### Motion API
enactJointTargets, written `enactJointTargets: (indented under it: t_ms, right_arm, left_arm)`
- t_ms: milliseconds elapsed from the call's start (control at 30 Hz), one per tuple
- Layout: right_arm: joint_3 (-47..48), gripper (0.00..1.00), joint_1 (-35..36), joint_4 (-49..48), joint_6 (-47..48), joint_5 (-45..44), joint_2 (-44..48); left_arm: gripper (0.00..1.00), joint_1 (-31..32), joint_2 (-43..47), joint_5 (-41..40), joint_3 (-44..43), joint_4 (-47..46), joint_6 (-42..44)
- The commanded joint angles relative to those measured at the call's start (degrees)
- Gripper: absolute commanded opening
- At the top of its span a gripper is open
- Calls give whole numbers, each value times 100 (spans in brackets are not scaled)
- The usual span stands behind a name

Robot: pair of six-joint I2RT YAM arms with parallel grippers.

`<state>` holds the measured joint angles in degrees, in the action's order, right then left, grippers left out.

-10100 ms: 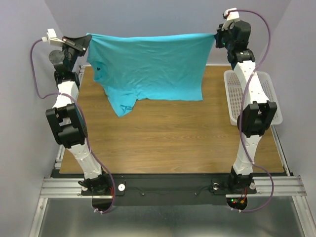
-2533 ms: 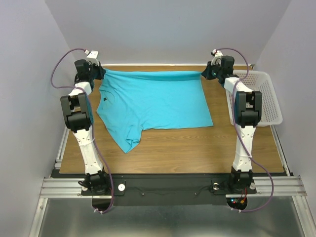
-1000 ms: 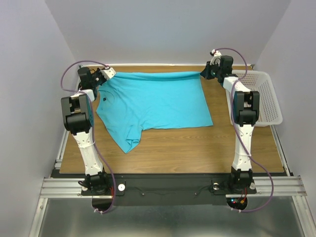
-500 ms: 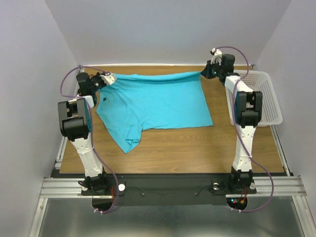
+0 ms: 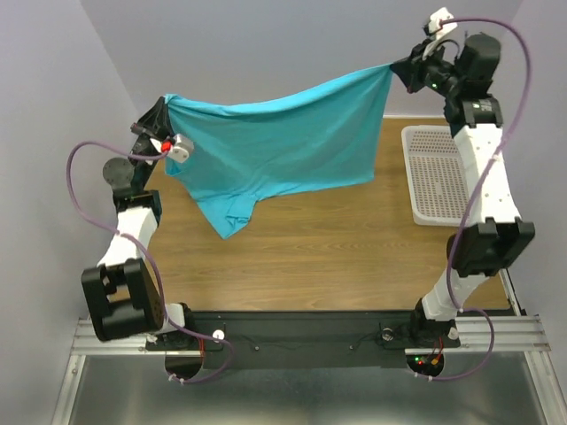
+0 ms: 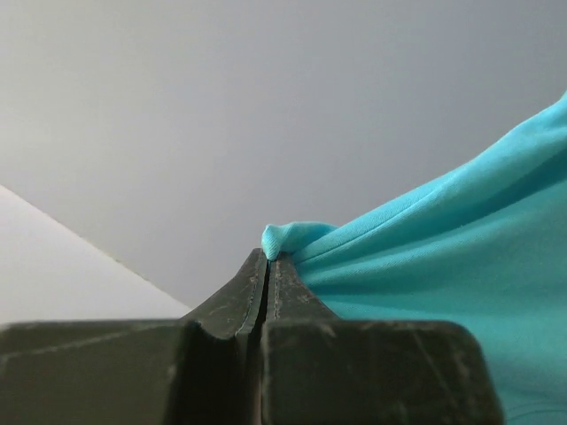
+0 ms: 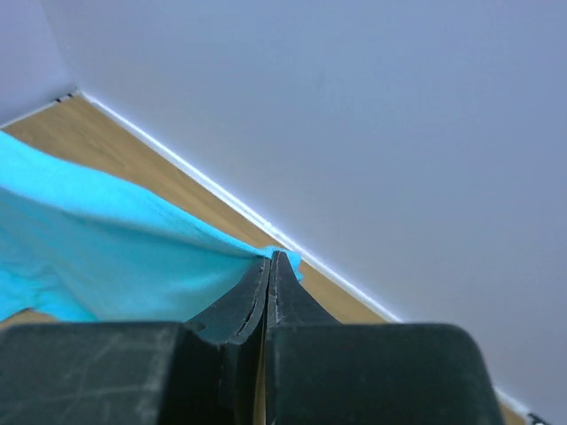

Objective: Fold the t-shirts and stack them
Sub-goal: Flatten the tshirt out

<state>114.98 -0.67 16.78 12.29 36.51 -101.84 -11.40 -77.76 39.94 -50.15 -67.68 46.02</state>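
The turquoise t-shirt (image 5: 275, 142) hangs in the air, stretched between both grippers above the far half of the table. My left gripper (image 5: 165, 104) is shut on its left top corner, lower down. My right gripper (image 5: 396, 65) is shut on its right top corner, held higher, so the top edge slopes up to the right. The lower part with a sleeve (image 5: 229, 215) dangles toward the wood. In the left wrist view the pinched cloth (image 6: 292, 235) bunches at the closed gripper tip (image 6: 268, 258). In the right wrist view the cloth (image 7: 106, 239) leaves the closed gripper tip (image 7: 270, 258).
A white mesh basket (image 5: 447, 173) stands on the right side of the wooden table (image 5: 337, 257). The back wall stands close behind the shirt. The table's rear edge (image 7: 177, 164) shows in the right wrist view.
Both arms have lifted the shirt off the table, where it lay half a second ago. The right gripper rose higher than the left; the shirt now hangs slanted.
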Motion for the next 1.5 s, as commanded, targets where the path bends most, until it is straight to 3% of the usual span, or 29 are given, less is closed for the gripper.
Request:
enactJointTargets:
  t_ms: [0, 500, 767, 967, 1100, 1200, 1300, 1467]
  right_arm:
    - [550, 0, -56, 817, 185, 111, 481]
    - [2687, 1, -170, 2541, 230, 277, 446]
    - [3207, 1, -610, 2954, 106, 700, 384]
    - [1980, 1, -619, 2841, 572, 577, 358]
    - [269, 1, -610, 1220, 231, 550, 376]
    - [-395, 1, -557, 610, 151, 375, -27]
    - [-669, 1, -452, -155, 72, 155, -677]
    - [-468, 1, -259, -534, -43, -65, -1837]
  left_arm:
    - [0, -38, 865, -162, 295, -816, -479]
    - [0, -29, 2317, -602, 673, -2082, -1534]
    - [0, -29, 2327, -787, 577, -2610, -2255]
    - [0, 67, 1554, -489, 769, -2488, -2098]
    - [0, 287, 450, -321, 753, -2197, -1553]
    - [0, 366, -255, -162, 525, -2302, -1438]
    - [0, 393, -1483, -118, 164, -2320, -1367]
    - [0, 551, -2708, -302, -528, -2075, -1070]
